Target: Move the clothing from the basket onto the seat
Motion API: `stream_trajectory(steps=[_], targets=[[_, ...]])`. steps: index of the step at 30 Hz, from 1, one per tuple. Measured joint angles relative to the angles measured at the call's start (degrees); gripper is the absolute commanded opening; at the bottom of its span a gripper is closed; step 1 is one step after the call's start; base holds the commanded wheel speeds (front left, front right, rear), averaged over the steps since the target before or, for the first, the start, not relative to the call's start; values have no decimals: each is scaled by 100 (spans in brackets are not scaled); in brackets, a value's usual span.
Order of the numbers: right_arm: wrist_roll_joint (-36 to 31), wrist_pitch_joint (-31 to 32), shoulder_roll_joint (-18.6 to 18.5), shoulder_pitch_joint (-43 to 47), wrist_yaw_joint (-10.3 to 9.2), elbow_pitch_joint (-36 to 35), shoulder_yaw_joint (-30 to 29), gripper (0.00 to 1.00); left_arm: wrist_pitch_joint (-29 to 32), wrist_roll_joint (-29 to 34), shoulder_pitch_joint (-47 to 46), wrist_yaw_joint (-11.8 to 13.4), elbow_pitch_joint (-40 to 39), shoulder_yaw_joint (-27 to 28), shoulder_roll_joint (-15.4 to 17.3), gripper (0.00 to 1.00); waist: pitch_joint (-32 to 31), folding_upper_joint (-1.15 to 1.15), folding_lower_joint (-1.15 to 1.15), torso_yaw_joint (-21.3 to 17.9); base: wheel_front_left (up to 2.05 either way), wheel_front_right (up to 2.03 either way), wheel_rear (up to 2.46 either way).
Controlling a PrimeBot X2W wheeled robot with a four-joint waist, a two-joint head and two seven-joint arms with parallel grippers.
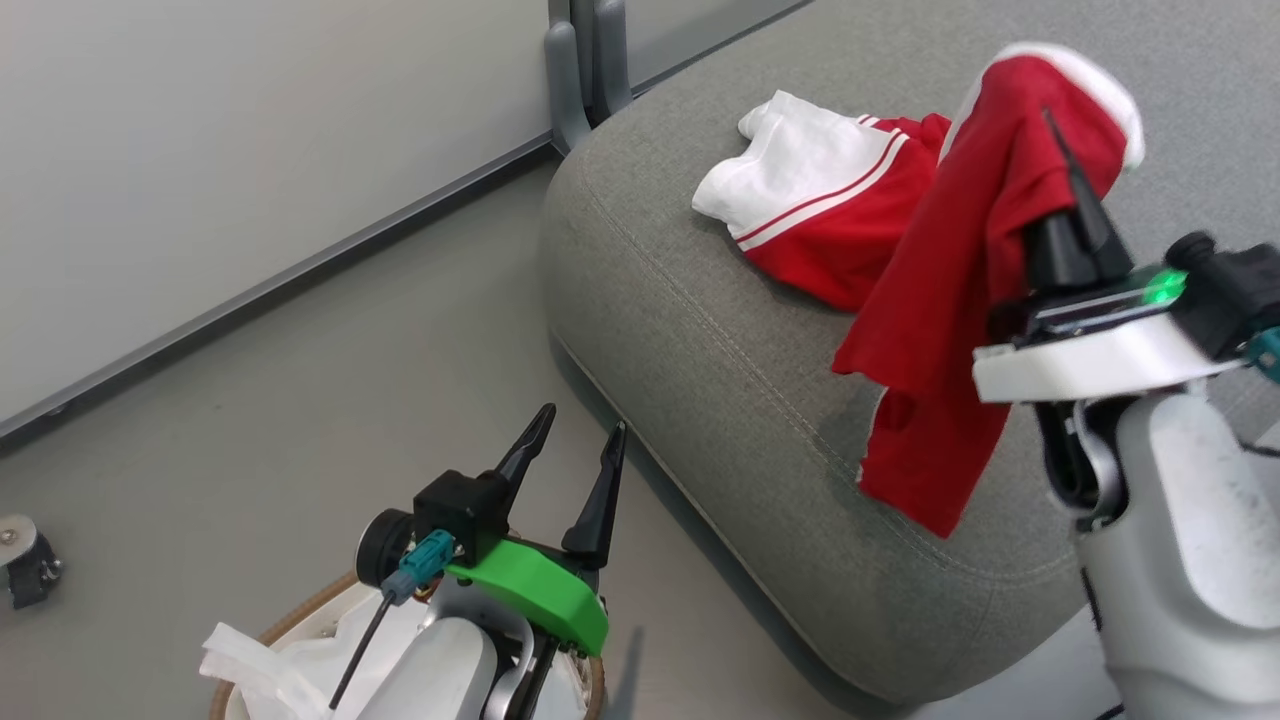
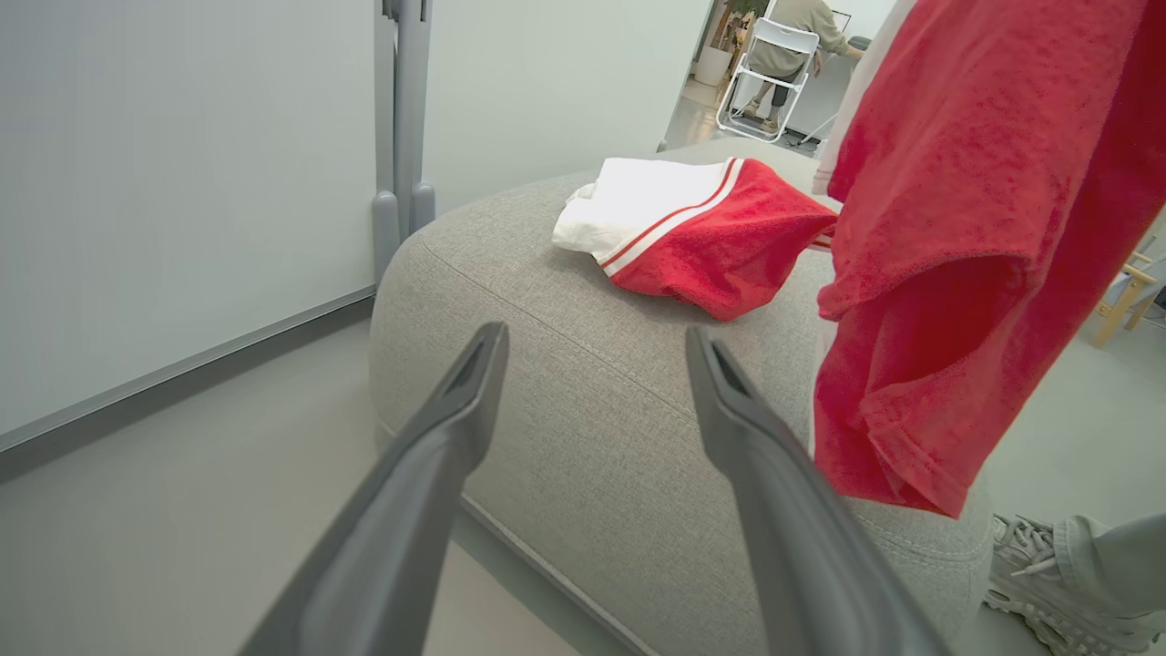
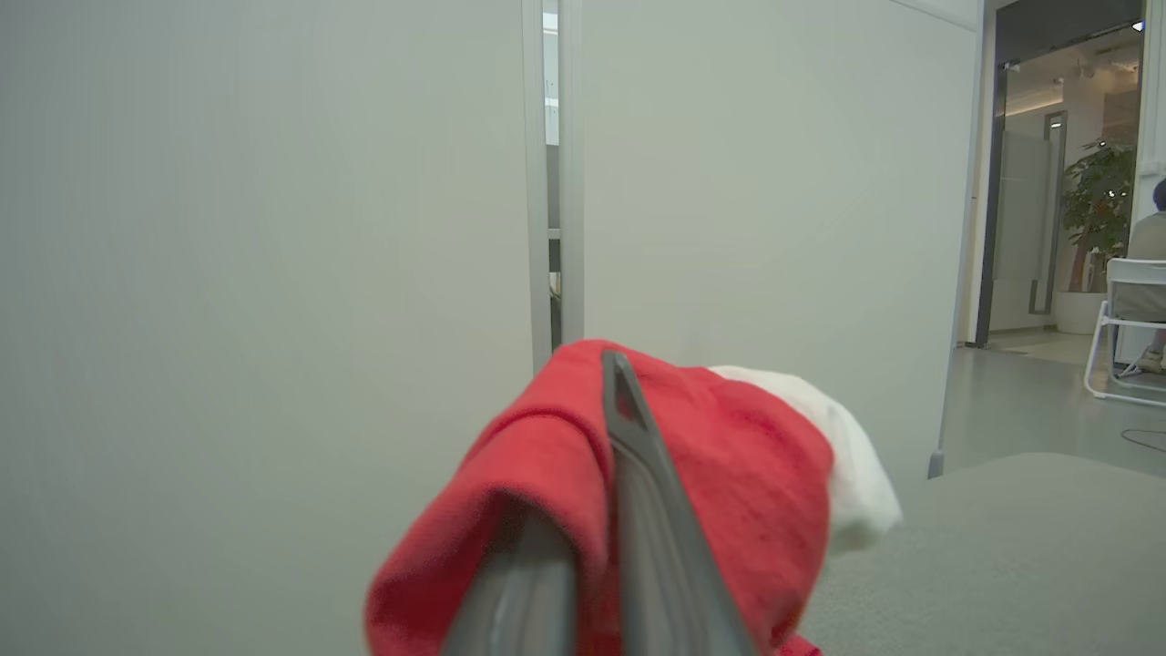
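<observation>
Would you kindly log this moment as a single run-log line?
right gripper: shut on red garment, hanging over seat | left gripper: open, empty, near basket | other garment: lying on seat

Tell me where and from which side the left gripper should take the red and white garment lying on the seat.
Probably the lying garment at its red near edge, which bulges up off the seat in a thick fold. Come from above on the open left gripper side, with bare seat between. The right gripper holds the hanging garment.
</observation>
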Motion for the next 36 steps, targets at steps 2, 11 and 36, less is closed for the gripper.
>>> stream_trajectory(steps=[2, 11, 36], targets=[[-69, -1, -224, -355, 0, -119, -111, 0, 0, 0, -74, -4, 54, -85, 0, 100, 110, 0, 0, -44, 0, 0, 0], [-619, -1, -1416, -2238, 0, 59, -227, 0, 0, 175, -315, -21, 144, -151, 0, 100, 571, 0, 0, -128, 0, 0, 0], [-2159, 0, -1268, -2740, 1, 2722, -1695, 0, 0, 534, -996, -26, 264, -393, 47, 100, 2014, 0, 1, 728, 0, 0, 0]])
